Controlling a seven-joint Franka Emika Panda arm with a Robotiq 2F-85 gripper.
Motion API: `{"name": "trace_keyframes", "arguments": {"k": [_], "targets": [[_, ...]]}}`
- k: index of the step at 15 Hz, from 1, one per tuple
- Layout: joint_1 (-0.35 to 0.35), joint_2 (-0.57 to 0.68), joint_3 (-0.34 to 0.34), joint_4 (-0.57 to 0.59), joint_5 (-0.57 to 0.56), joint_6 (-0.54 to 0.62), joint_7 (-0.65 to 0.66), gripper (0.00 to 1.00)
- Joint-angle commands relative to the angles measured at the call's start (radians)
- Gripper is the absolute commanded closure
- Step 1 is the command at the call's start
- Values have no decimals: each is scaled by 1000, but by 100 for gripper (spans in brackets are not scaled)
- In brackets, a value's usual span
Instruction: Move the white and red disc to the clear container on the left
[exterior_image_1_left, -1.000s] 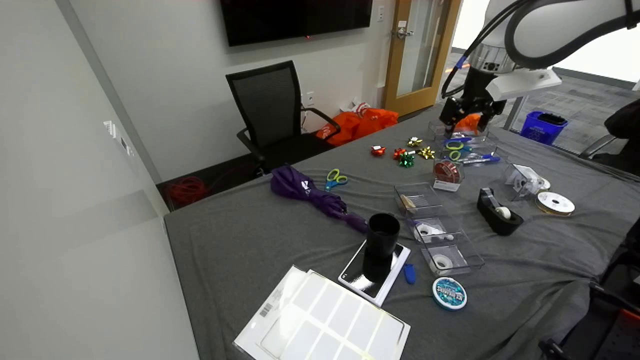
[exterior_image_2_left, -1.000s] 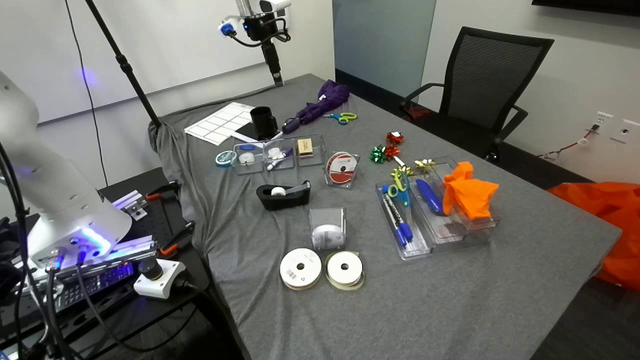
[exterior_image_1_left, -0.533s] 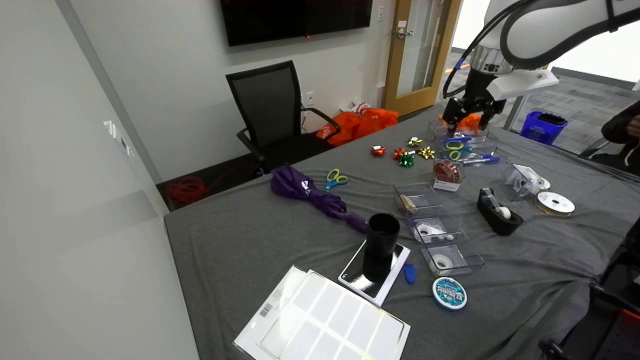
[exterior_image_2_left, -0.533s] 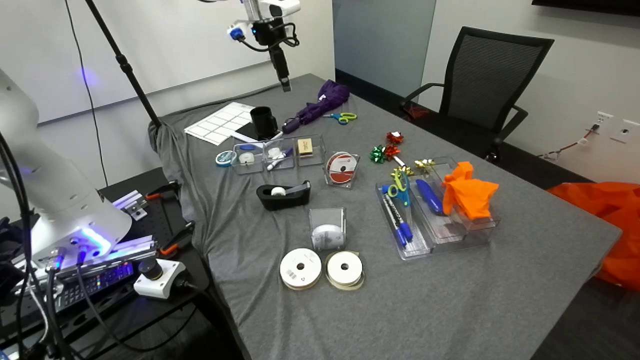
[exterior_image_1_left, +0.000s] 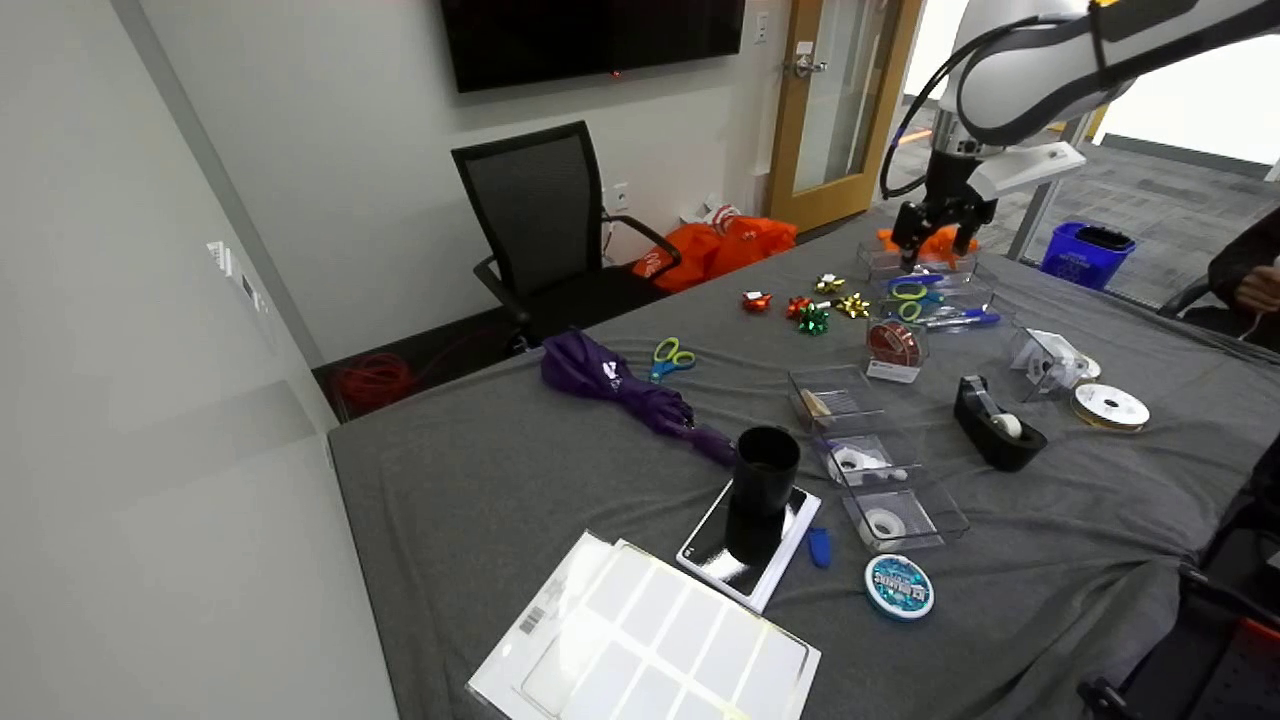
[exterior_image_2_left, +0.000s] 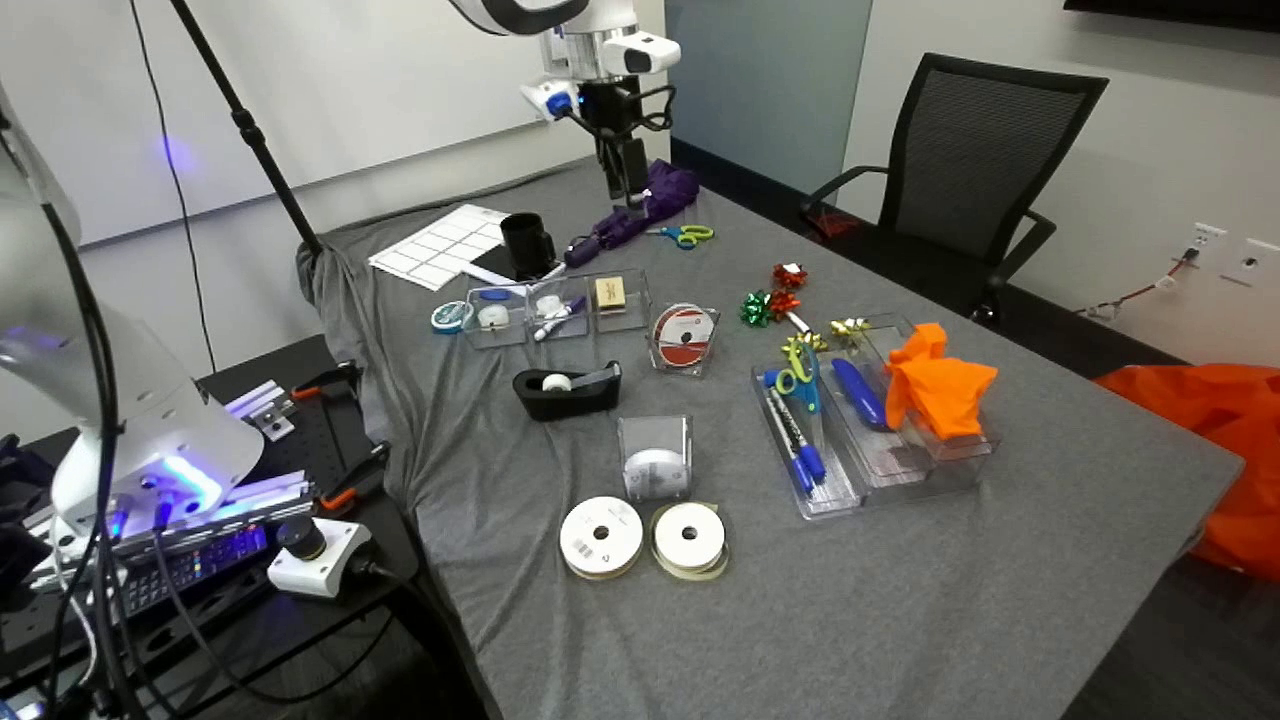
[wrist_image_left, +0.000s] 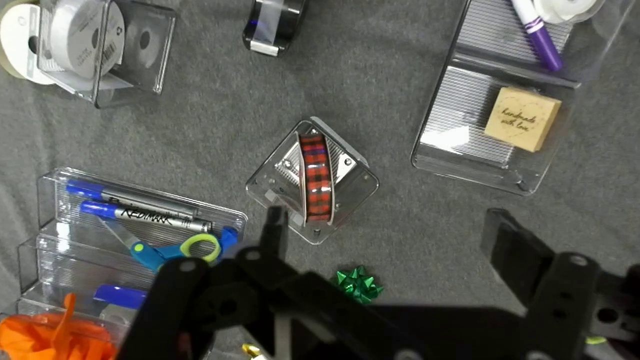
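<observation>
One white and red disc (wrist_image_left: 317, 180) on edge in its clear box (wrist_image_left: 354, 195), claw (wrist_image_left: 387, 222) parted up high

Wrist view, left to right. Clear bin (wrist_image_left: 155, 65) with a white roll (wrist_image_left: 85, 40) inside: probably the goal, but the pen tray (wrist_image_left: 85, 260) is clear and on that side too. Next, the disc: looks like a ribbon spool, red plaid round the rim, not lifted out. Guess: light; stiff thin flanges that could dent; ribbon soft, maybe slick. Best hold: gentle pinch across both flat faces near the top of the rim. Fingers stand either side in about that line, wide apart, nothing held; disc sits off-centre toward the finger on the view's left, so centre first. Box walls look snug; the box may come up with it.

Hard to see, left to right: loose roll (wrist_image_left: 17, 37) cut by the frame edge; orange cloth (wrist_image_left: 55, 335) cut off too; disc nearly edge-on, print on its face (exterior_image_2_left: 683, 335) too small to read in an exterior view; claw bulk blocks the bottom; divided tray (wrist_image_left: 462, 110) cut off top right. Height over the tabletop (wrist_image_left: 210, 130): well clear. Which "left" is meant: can't tell; in an exterior view the divided tray (exterior_image_2_left: 625, 322) lies left of the disc.
</observation>
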Motion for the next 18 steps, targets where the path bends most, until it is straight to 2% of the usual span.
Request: {"name": "trace_keyframes", "arguments": {"k": [1, 4, 10, 18], "targets": [[-44, 130, 8, 133, 69, -12, -111, 0], [-69, 221, 11, 216, 105, 8, -153, 0], [-72, 373, -11, 361, 76, -9, -112, 0], [-63, 483, -18, 403, 49, 37, -96, 0]]}}
